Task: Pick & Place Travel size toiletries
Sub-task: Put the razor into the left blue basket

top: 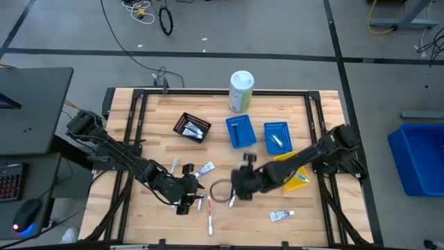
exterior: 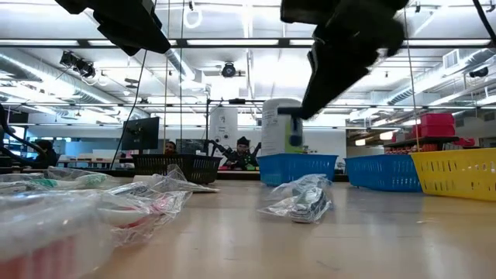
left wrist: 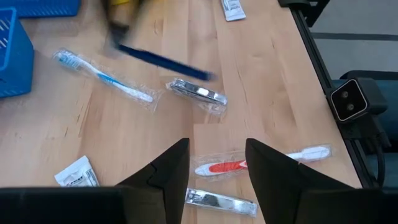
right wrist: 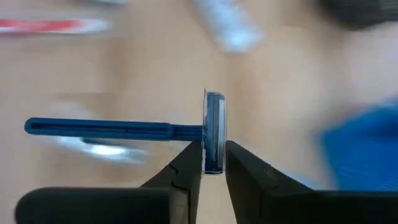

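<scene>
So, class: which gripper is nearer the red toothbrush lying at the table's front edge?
Left. The left gripper hangs open right beside the red toothbrush, which shows just past its fingers in the left wrist view. The right gripper is farther off, shut on a blue razor.

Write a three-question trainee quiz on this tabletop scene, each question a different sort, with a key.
1. True or false: the right gripper holds a blue razor by its head.
2. Multiple choice: the left gripper is (a) shut on a toothbrush, (b) open above a red-and-white toothbrush, (c) inside the black bin.
3. Fill in: the tall white-and-green canister stands at the table's ___ edge in the high view.

Key: 1 true; 2 b; 3 far.
</scene>
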Controlling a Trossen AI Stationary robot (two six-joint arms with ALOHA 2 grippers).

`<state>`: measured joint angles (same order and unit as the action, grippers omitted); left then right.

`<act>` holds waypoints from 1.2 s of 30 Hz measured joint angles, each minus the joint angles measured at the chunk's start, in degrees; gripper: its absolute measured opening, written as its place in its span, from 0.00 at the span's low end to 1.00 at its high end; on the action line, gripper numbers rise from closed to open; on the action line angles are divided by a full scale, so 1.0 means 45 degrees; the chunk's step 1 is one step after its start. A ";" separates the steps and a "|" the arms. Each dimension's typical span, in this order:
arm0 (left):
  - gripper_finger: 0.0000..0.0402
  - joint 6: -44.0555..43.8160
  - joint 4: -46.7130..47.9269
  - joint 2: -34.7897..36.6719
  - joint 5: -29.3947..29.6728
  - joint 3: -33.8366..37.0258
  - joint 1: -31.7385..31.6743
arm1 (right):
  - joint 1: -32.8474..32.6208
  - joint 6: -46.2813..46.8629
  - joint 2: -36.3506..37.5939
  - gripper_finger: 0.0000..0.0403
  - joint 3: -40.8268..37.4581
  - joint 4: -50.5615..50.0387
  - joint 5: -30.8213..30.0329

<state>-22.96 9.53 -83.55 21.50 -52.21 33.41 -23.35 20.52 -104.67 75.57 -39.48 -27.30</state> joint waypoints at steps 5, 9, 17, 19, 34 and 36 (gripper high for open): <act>0.41 -0.0029 0.0006 0.0000 0.0053 0.0000 -0.0002 | 0.1143 0.0007 0.0842 0.18 0.0000 -0.1682 -0.2513; 0.41 -0.0029 0.0004 0.0000 0.0057 0.0000 -0.0002 | 0.2545 -0.0652 0.1031 0.18 0.0000 -0.2710 -0.2927; 0.41 0.0005 0.0002 0.0000 0.0077 0.0000 0.0000 | 0.5128 -0.1371 0.1031 0.18 -0.0246 -0.2202 -0.2932; 0.41 0.0009 0.0002 0.0000 0.0077 0.0000 -0.0003 | 0.5518 -0.2045 0.1031 0.18 -0.0306 -0.1985 -0.2931; 0.41 -0.0027 0.0002 0.0000 0.0124 0.0000 0.0000 | 0.6963 -0.3981 0.1003 0.18 -0.0388 -0.1029 -0.1479; 0.41 -0.0029 -0.0002 0.0000 0.0339 0.0000 0.0000 | 0.6958 -0.3988 0.0987 0.18 -0.0576 -0.1074 -0.1428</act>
<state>-23.09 9.52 -83.55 23.03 -52.21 33.41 7.97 2.57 -100.23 72.98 -44.31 -33.72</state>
